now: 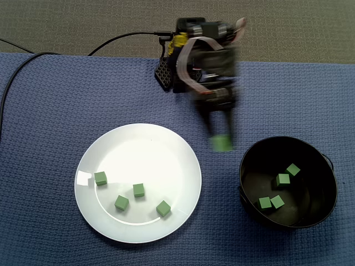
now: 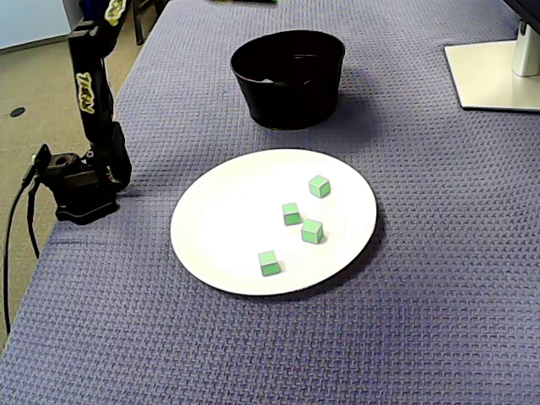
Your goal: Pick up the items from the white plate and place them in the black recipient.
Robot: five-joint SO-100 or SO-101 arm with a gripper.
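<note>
Cube (image 1: 223,144) on the move: in a fixed view my gripper (image 1: 222,137), motion-blurred, is clamped on it between the plate (image 1: 138,145) and the bowl (image 1: 327,183), at ten o'clock off the bowl's rim. I reckon it's carried high to clear that rim. Four plate cubes (image 1: 138,190) sit from nine to five o'clock, and four bowl cubes (image 1: 283,179) are in. The other fixed view catches only the arm base (image 2: 80,190).
</note>
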